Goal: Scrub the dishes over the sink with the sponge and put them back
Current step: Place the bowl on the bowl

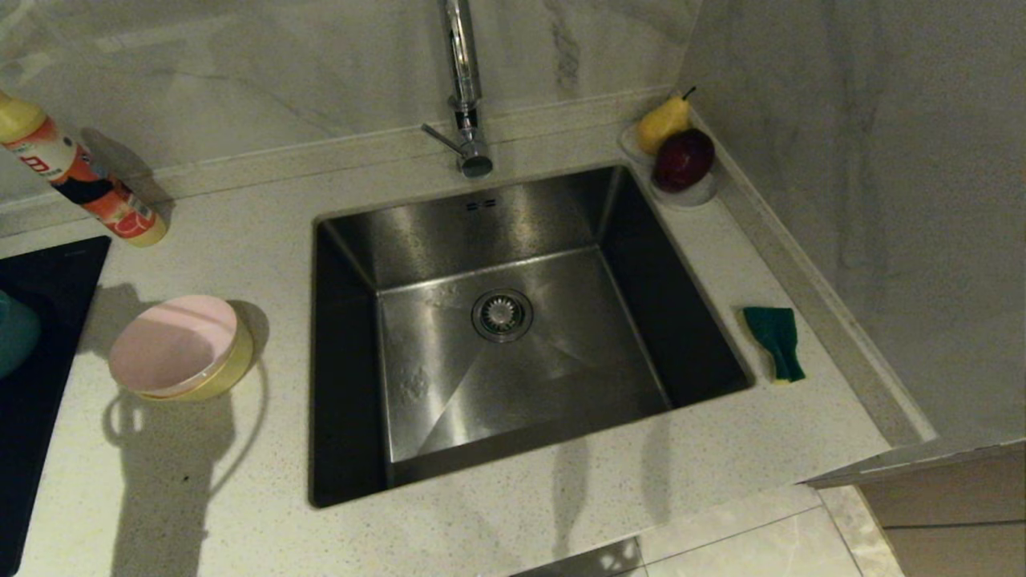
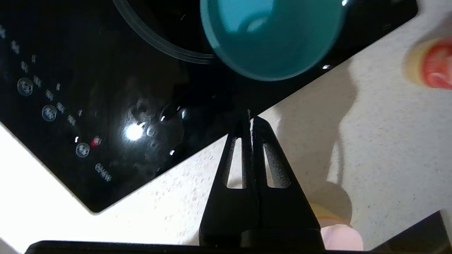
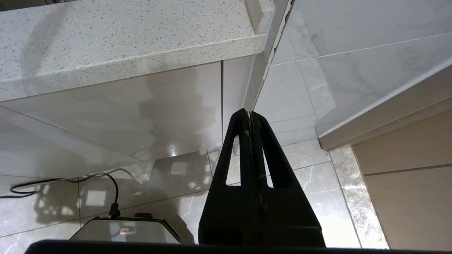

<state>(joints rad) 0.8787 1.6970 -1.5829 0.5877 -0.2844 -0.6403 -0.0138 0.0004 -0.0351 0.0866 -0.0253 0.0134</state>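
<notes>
A pale pink bowl sits nested in a yellow bowl on the counter left of the sink. A light blue bowl rests on the black cooktop at the far left edge; the left wrist view shows this blue bowl beyond my left gripper, which is shut on nothing above the cooktop's edge. The pink bowl shows beside the gripper base. The green-and-yellow sponge lies on the counter right of the sink. My right gripper hangs shut below the counter, over the floor.
A tall chrome tap stands behind the sink. A white dish with a pear and a dark red apple sits at the back right corner. A bottle stands at the back left. The black cooktop fills the left edge.
</notes>
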